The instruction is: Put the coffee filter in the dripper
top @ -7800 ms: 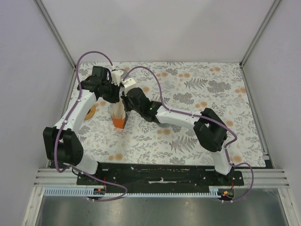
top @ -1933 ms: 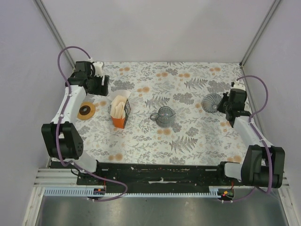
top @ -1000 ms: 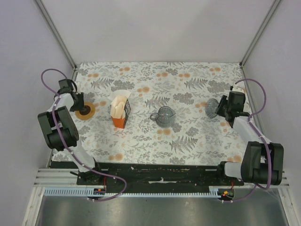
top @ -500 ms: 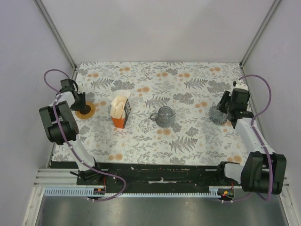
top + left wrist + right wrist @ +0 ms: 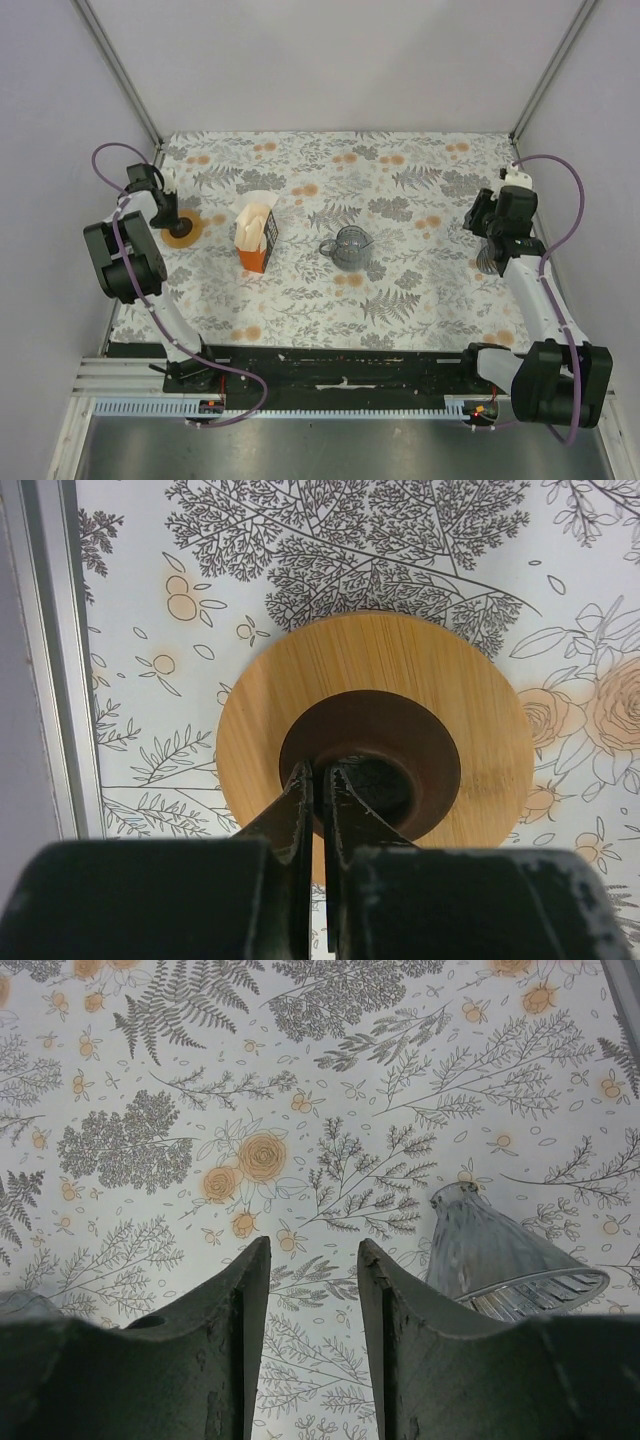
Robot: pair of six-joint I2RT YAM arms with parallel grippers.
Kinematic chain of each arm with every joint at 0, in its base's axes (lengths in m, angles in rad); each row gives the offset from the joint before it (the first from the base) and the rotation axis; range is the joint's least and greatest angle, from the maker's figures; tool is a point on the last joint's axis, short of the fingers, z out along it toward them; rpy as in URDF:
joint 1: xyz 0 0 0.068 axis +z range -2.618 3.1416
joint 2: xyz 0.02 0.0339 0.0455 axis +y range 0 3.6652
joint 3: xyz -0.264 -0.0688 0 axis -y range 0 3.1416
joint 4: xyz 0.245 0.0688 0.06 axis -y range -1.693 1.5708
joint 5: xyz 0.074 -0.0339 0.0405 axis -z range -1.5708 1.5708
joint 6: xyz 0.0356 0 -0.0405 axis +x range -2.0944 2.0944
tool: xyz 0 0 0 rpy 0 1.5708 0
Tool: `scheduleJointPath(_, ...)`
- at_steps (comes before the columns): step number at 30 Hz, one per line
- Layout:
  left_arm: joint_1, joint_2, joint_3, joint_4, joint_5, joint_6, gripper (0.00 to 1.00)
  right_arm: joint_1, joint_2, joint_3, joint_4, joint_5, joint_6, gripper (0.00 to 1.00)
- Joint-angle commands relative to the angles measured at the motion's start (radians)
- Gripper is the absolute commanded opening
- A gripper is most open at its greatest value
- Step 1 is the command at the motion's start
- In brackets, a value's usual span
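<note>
The dripper (image 5: 510, 1255), a smoky-grey ribbed funnel, lies on its side just right of my right gripper (image 5: 313, 1245), which is open and empty above the tablecloth. From above, the dripper (image 5: 490, 262) shows partly under the right arm by the table's right edge, with the right gripper (image 5: 493, 240) over it. Cream-white coffee filters (image 5: 258, 220) stand in an orange box (image 5: 253, 258) left of centre. My left gripper (image 5: 317, 772) is shut, its tips at the inner rim of a brown ring (image 5: 425, 742) on a wooden disc (image 5: 470, 700). It stands far left in the top view (image 5: 175, 225).
A clear glass jug (image 5: 348, 247) with a handle stands mid-table. The wooden disc (image 5: 188, 232) lies near the left wall rail (image 5: 45, 660). The floral tablecloth (image 5: 400, 290) covers the table, with walls close on both sides.
The right gripper has drawn back to the right, and the dripper has shifted the same way beside it. The left gripper has moved to the wooden disc.
</note>
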Motion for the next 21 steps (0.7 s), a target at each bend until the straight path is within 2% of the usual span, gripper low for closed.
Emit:
scheduleJointPath(1,-0.001,-0.076,0.006,-0.016,0.115,-0.019,0.02,-0.001,-0.028,0.053,0.002,-0.056,-0.032,0.48)
scheduleJointPath(6,-0.012,-0.193,0.049,-0.058,0.235,-0.048,0.02,0.006,-0.041,0.072,0.013,-0.211,-0.052,0.51)
scheduleJointPath(9,-0.024,-0.241,0.087,-0.108,0.388,-0.088,0.02,0.046,-0.051,0.098,0.013,-0.276,-0.083,0.61)
scheduleJointPath(11,-0.032,-0.256,0.115,-0.153,0.5,-0.112,0.02,0.101,-0.062,0.118,0.016,-0.308,-0.135,0.68)
scheduleJointPath(16,-0.073,-0.334,0.142,-0.199,0.675,-0.134,0.02,0.278,-0.103,0.156,0.042,-0.403,-0.276,0.76)
scheduleJointPath(21,-0.208,-0.399,0.202,-0.289,0.863,-0.114,0.02,0.459,-0.114,0.164,0.14,-0.484,-0.359,0.8)
